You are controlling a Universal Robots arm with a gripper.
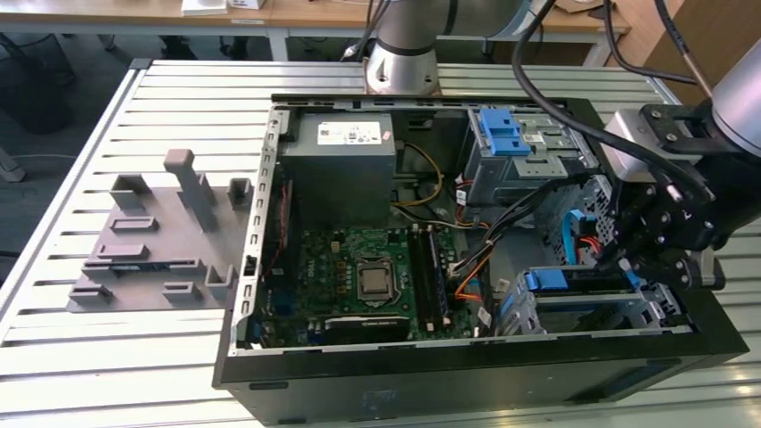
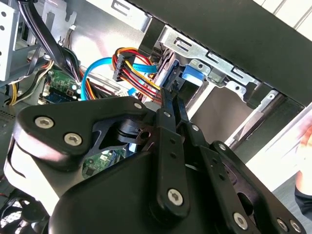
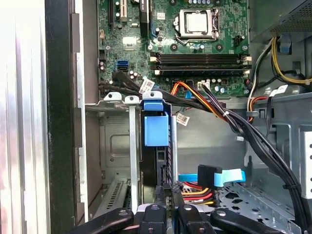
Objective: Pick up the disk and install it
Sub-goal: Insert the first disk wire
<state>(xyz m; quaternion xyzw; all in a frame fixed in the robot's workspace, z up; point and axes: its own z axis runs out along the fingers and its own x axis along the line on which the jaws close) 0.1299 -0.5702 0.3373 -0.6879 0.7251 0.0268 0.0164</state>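
The disk (image 1: 580, 287) stands on edge in the lower drive bay at the near corner of the open computer case, on the exterior view's right. Its blue carrier tab (image 3: 156, 127) sticks out over the dark drive body (image 3: 157, 163). My gripper (image 1: 623, 260) hangs just beyond the disk's cabled end, inside the case. In both wrist views the black fingers (image 3: 160, 195) lie close together with nothing between them. The tips (image 2: 170, 93) point at the disk's edge (image 2: 167, 66) and are at or very near it.
A blue ribbon cable (image 3: 225, 176) and a red-orange-yellow power bundle (image 2: 136, 73) run right beside the fingers. An upper drive cage with a blue bracket (image 1: 505, 134), a grey power supply (image 1: 345, 165) and the motherboard (image 1: 369, 276) occupy the case. A grey fixture (image 1: 155, 236) lies on the slatted table.
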